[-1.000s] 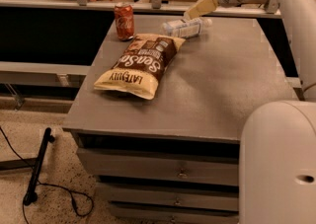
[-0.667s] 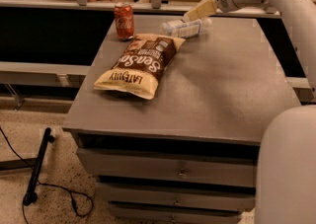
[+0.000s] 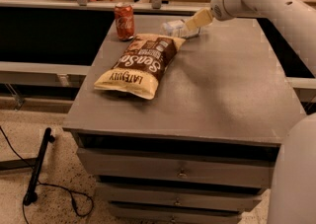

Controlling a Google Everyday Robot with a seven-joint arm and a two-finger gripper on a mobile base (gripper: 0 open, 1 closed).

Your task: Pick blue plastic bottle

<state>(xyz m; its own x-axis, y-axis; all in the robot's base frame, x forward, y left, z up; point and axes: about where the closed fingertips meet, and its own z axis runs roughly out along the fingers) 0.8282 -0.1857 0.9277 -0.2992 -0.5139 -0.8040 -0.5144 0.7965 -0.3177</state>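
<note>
Lowered slightly since earlier, the cream wedge-shaped gripper overlaps in view the clear, ribbed blue plastic bottle, which lies at the matte grey table's far edge. Whether it grips cannot be told. A crinkled chip bag lies nearby.

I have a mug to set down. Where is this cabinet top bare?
Bare: the right half of the cabinet top, from chip bag to right edge, and the front strip. Crowded: the far edge, with red can, blue plastic bottle and the gripper above it.
</note>
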